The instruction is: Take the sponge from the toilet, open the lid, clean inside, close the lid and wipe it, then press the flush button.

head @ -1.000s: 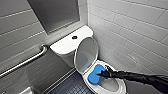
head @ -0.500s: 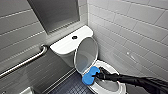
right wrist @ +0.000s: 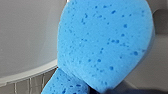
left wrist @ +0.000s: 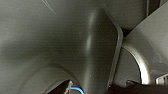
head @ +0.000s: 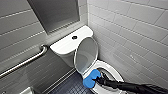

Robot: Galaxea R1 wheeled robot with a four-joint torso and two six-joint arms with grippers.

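Note:
The white toilet (head: pixel 113 71) stands in the corner with its lid (head: pixel 86 55) raised and leaning back against the tank (head: pixel 62 45). The dark flush button (head: pixel 74 37) sits in the middle of the tank top. My right gripper (head: pixel 98 80) reaches in from the lower right and is shut on the blue sponge (head: pixel 90 78). It holds the sponge at the bowl's left rim, just below the lid's lower edge. The sponge (right wrist: pixel 105 45) looms large and porous in the right wrist view, with white ceramic behind it. In the left wrist view, pale curved surfaces stand very close.
A metal grab bar (head: pixel 25 62) runs along the left wall. A tiled wall (head: pixel 130 32) stands close on the toilet's right. Dark floor tiles (head: pixel 72 85) lie left of the bowl. A dark panel (head: pixel 55 12) hangs above the tank.
My right gripper has carried the sponge a little left and nearer along the bowl's rim. The lid stays up.

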